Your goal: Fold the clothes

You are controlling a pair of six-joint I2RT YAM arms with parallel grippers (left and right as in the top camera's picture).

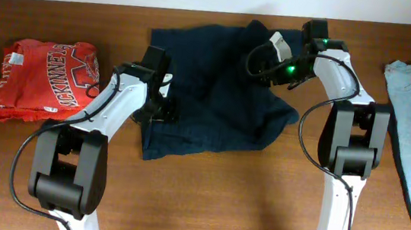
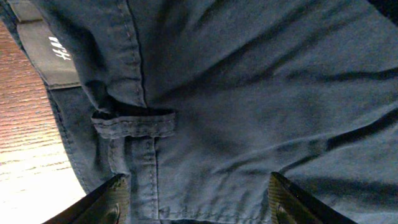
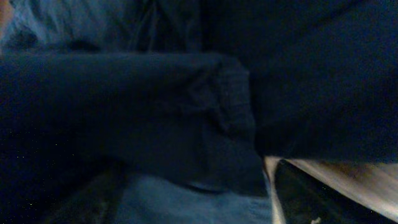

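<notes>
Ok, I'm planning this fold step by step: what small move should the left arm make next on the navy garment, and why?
Probably lower the left gripper a little and close it on the navy garment. Its jaws stand open over the cloth beside the belt loop, near the garment's left edge, and they pinch nothing yet.

Overhead, looks straight down on the whole table (image 1: 204, 199). From each wrist, peers close onto the navy garment (image 1: 215, 93), shared with overhead.
</notes>
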